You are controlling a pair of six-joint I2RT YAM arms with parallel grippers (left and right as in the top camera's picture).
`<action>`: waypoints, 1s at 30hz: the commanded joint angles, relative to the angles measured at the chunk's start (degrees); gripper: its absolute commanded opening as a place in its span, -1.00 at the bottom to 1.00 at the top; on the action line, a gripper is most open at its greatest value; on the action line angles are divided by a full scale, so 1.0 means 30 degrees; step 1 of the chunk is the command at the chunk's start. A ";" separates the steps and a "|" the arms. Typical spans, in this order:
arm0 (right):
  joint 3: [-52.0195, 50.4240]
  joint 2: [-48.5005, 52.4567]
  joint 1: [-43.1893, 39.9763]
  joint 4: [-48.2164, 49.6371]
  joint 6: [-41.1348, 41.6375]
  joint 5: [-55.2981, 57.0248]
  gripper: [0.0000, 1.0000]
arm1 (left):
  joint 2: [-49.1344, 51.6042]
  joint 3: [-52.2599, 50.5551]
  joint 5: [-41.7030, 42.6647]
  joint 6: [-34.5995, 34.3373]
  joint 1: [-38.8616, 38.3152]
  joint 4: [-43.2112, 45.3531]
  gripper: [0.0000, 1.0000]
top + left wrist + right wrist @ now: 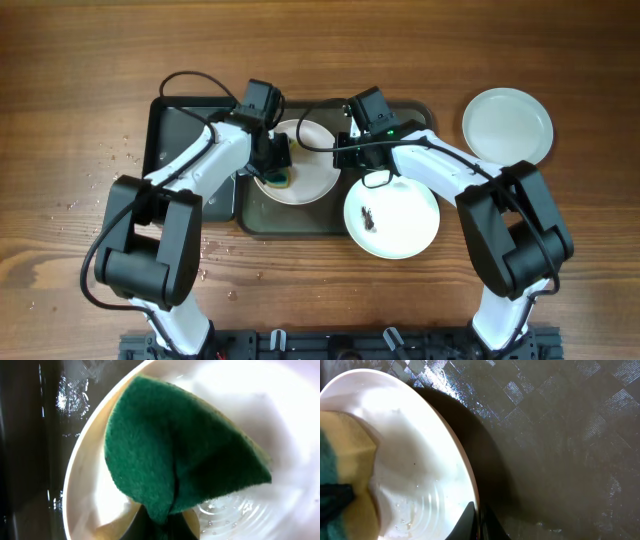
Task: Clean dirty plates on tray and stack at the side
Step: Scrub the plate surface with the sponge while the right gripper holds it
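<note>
Presses sponge (175, 450) onto plate (312, 178) on tray (300, 222).
Grips sponge in closed left hand (274, 160); clamps plate rim between fingers of right hand (476, 519).

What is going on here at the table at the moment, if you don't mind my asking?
The left gripper presses a green sponge onto the middle plate, which lies on the grey-green tray. The right gripper pinches that plate's rim to steady it. A second plate, bearing a black smear, overhangs the tray's edge, untouched. A third plate, with no smear visible, lies on the table to the right, apart from the tray.
</note>
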 commanded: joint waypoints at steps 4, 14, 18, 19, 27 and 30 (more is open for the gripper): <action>-0.0226 0.0233 -0.0036 0.0124 0.0087 0.0328 -0.91 | 0.0823 -0.0998 0.0954 -0.0758 0.0036 -0.0007 -0.92; -0.0226 0.0233 -0.0036 0.0182 0.0080 0.0328 -0.91 | 0.2222 -0.0991 0.5872 0.0466 0.0036 0.0219 -0.92; -0.0226 0.0233 -0.0036 0.0197 0.0080 0.0328 -0.91 | 0.2222 -0.0976 0.8633 0.0721 0.0109 0.1100 -0.92; -0.0226 0.0233 -0.0036 0.0197 0.0080 0.0328 -0.91 | 0.2200 -0.0925 0.9595 0.0831 0.0131 0.1377 -0.92; -0.0226 0.0233 -0.0036 0.0204 0.0087 0.0328 -0.91 | 0.1290 0.0780 1.2670 0.0838 0.0663 0.1501 -0.92; -0.0226 0.0233 -0.0036 0.0204 0.0080 0.0328 -0.91 | 0.0138 0.1486 1.2291 0.0823 0.0845 0.1188 -0.92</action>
